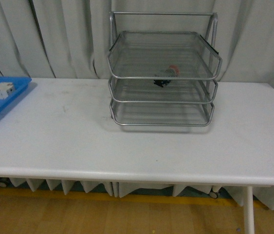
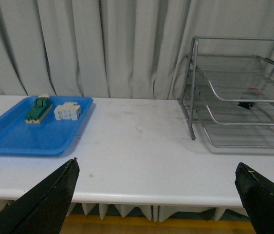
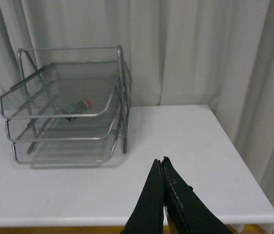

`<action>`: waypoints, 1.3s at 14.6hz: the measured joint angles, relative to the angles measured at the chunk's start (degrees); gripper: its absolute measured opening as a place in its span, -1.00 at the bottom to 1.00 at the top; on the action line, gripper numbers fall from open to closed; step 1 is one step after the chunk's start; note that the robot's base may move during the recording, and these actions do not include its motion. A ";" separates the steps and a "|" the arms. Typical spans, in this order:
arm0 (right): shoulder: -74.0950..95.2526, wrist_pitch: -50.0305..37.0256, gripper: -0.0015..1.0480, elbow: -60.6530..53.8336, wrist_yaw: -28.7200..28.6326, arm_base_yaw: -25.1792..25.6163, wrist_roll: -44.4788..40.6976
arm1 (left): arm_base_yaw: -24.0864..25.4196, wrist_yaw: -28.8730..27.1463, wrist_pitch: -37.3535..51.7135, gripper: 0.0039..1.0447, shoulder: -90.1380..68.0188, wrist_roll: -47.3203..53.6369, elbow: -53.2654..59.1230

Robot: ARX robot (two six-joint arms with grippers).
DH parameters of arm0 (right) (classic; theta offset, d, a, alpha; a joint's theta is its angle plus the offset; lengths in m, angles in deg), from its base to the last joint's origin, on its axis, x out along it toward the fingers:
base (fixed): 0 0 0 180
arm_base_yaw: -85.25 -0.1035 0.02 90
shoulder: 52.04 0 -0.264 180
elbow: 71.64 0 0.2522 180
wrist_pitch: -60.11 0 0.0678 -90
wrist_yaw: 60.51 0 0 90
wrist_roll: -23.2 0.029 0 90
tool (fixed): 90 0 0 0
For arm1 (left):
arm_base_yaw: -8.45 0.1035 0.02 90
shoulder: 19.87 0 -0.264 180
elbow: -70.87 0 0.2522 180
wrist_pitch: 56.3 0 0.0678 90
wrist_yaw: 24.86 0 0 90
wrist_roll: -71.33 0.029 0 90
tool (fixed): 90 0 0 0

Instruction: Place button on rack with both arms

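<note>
On the rack's [image 1: 163, 73] middle tier, toward its back, lies the button [image 1: 168, 74], tipped on its side w/ red cap up-right & black body lower-left, seen through the mesh; which tier exactly is a bit hard to tell thru the wire, but it's inside the rack, not on the table [image 1: 127, 146]. Rack is the landmark: the blue tray [image 1: 0, 100] sits well apart to its left at the table edge, holding a white block [image 2: 67, 111] and a green-topped switch block [image 2: 39, 109], both untouched. Neither arm shows in front view. Left gripper [image 2: 156, 195] is spread wide, holding nothing, hanging short of the table's front edge, left of the rack. Right gripper [image 3: 162, 165] has fingers pressed together, nothing between them, off the rack's right side near the front edge. Placement looks done, judging by this. Risks from here: button lies tilted, not seated flat, so any bump to the rack frame by an arm passing close could roll it toward the tier's open front; the wide left fingers are the likelier snag on the wire rim.
</note>
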 joint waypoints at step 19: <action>-28.89 20.96 -0.97 -8.41 0.15 0.00 -0.04 | 0.00 -0.02 0.02 0.88 0.00 0.00 -0.02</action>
